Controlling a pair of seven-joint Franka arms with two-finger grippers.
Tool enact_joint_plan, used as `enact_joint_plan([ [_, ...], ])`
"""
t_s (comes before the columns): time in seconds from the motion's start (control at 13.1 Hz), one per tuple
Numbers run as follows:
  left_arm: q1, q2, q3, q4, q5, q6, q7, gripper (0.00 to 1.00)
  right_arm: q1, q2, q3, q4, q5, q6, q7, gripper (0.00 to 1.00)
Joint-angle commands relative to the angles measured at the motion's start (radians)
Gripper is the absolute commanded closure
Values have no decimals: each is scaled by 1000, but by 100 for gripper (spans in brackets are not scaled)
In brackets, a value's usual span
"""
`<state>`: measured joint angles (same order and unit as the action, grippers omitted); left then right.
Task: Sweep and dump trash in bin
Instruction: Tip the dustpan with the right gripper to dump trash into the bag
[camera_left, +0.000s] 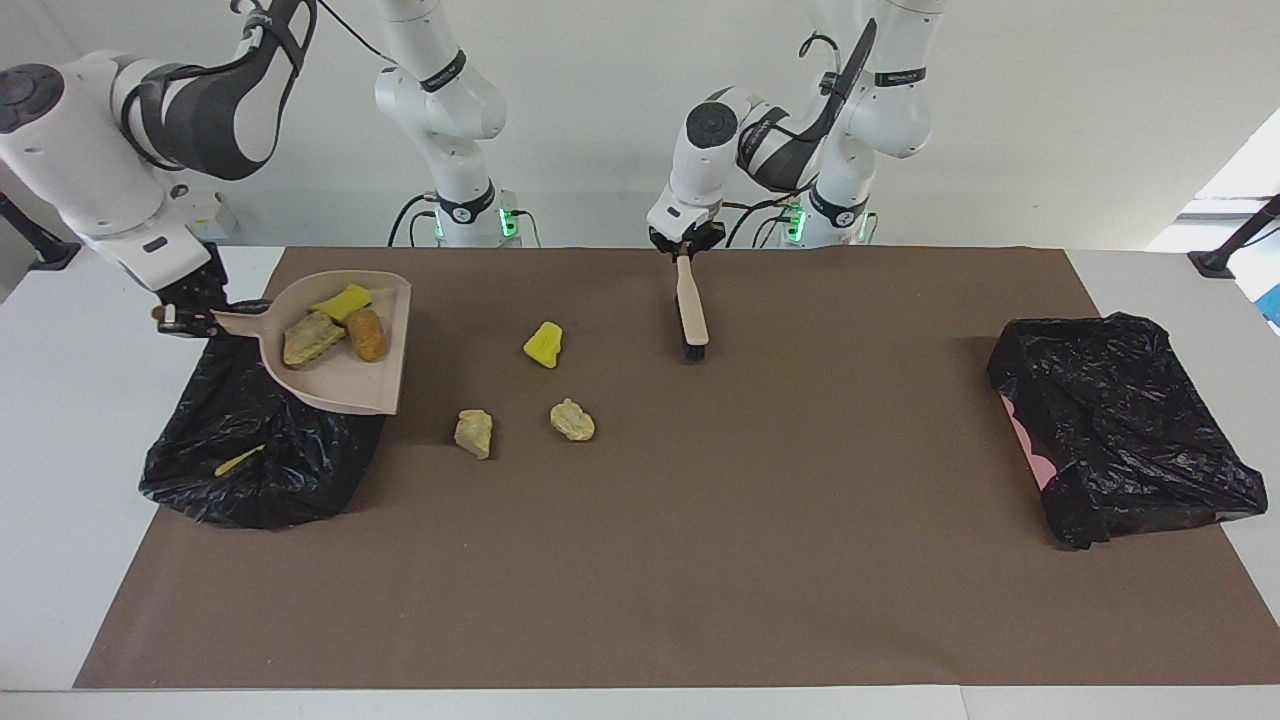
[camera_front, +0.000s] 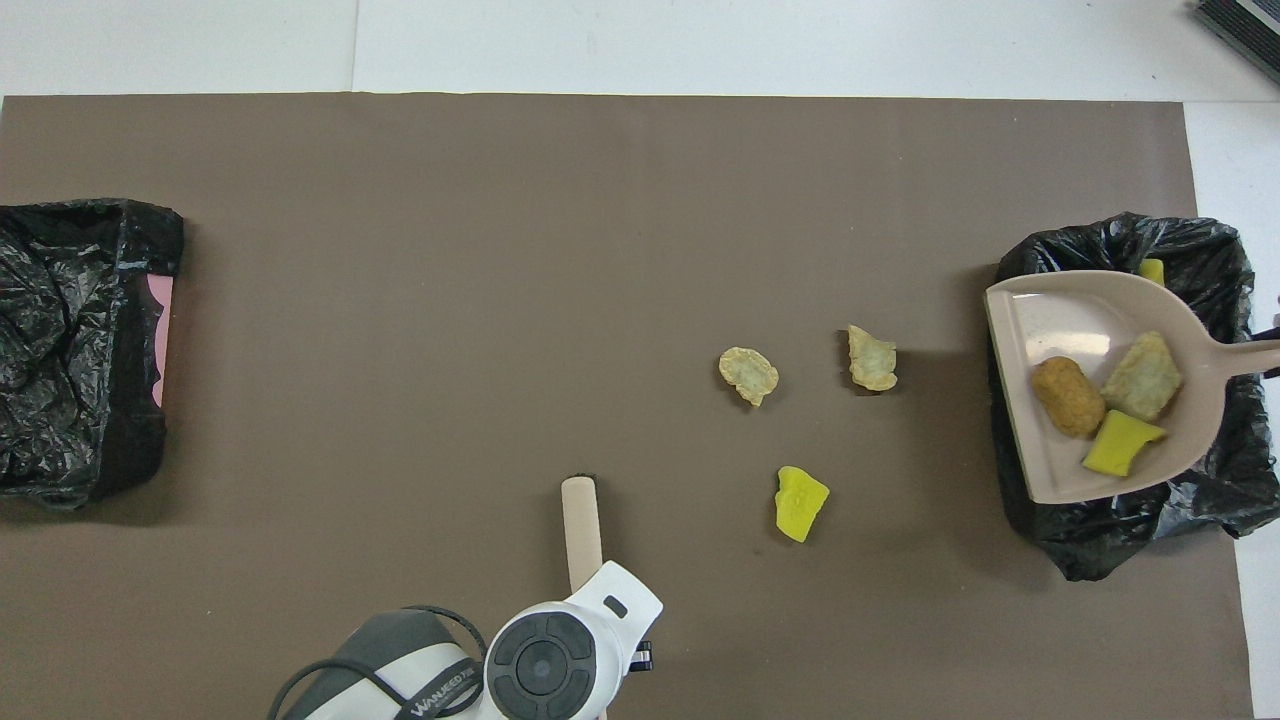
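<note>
My right gripper (camera_left: 186, 316) is shut on the handle of the beige dustpan (camera_left: 350, 390). It holds the pan over the black-bagged bin (camera_left: 255, 470) at the right arm's end. The pan (camera_front: 1040, 320) carries a beige chunk (camera_left: 311, 339), an orange-brown piece (camera_left: 367, 334) and a yellow sponge bit (camera_left: 343, 301). A yellow sponge bit (camera_left: 543, 344) and two beige chunks (camera_left: 474, 432) (camera_left: 572, 420) lie on the mat beside the bin. My left gripper (camera_left: 686, 252) is shut on the brush (camera_left: 692, 312), bristles down near the mat's middle.
A yellow scrap (camera_left: 238, 460) lies inside the bin under the pan. A second black-bagged bin (camera_left: 1120, 420) with a pink side stands at the left arm's end. The brown mat (camera_left: 700, 560) covers most of the white table.
</note>
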<state>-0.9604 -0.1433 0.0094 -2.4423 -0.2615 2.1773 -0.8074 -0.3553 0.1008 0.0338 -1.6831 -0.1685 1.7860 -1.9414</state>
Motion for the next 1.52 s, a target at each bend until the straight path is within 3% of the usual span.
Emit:
enact_joint_plan([
  [0.0, -41, -4, 17, -27, -18, 41, -19, 97, -51, 7, 14, 10, -118, 91, -59, 100],
  [0.23, -41, -2, 17, -29, -18, 38, -9, 85, -102, -9, 14, -1, -264, 238, -51, 100],
  [0.46, -44, 2, 17, -29, -18, 39, -7, 82, -87, -44, 15, -30, -409, 245, 58, 100],
  [0.53, -47, 4, 17, -29, -18, 39, -4, 76, -68, -64, 17, -64, -481, 244, 137, 100],
  [0.68, -46, 4, 17, -29, -18, 32, 4, 47, -18, -114, 17, -147, -580, 236, 281, 100],
  [0.84, -32, 8, 20, -24, -18, 27, 52, 4, 28, -138, 17, -178, -650, 181, 378, 100],
  [1.07, 12, 33, 29, 26, 5, -8, 131, 0, 18, -148, 17, -161, -689, 158, 368, 100],
  [1.45, 222, 154, 27, 348, 260, -91, 252, 0, -1, -188, 18, -122, -634, 145, 312, 100],
])
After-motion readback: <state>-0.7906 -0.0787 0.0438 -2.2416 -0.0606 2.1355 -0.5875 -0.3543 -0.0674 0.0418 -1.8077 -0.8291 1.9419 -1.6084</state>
